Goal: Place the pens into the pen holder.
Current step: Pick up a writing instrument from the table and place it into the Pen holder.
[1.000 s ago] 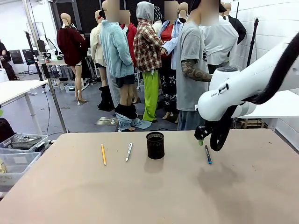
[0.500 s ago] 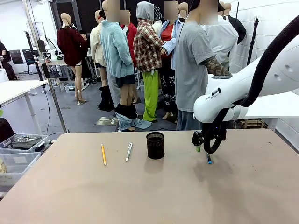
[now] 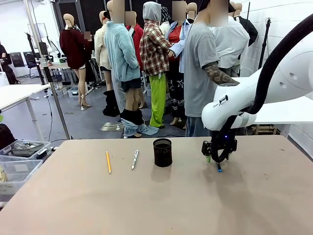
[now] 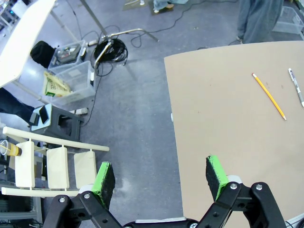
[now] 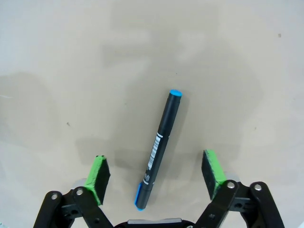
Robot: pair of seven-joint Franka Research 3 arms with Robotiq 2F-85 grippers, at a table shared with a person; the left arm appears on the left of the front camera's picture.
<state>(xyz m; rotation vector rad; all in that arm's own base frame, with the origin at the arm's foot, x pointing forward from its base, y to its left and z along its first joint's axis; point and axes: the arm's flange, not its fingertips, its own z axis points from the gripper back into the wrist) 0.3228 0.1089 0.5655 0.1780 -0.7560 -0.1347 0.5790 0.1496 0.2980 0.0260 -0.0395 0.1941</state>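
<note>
Near the table's point(image 3: 146, 205) far edge, right of the pen holder point(image 3: 162, 152) | right gripper point(image 5: 155, 167) spread wide around the dark pen point(image 5: 160, 147), not touching, front view hides most of it | pencil point(image 3: 108, 161) + silver pen point(image 3: 135, 159) lie left of the holder | left gripper point(image 4: 161, 178) open, straddling a table edge

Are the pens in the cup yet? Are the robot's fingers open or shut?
blue pen: lying flat on the table, not gripped.
yellow pencil: lying on the table.
silver pen: lying on the table.
pen holder: upright, no pen sticking out.
right gripper: fingers open, straddling the blue pen.
left gripper: fingers open, holding nothing.
</note>
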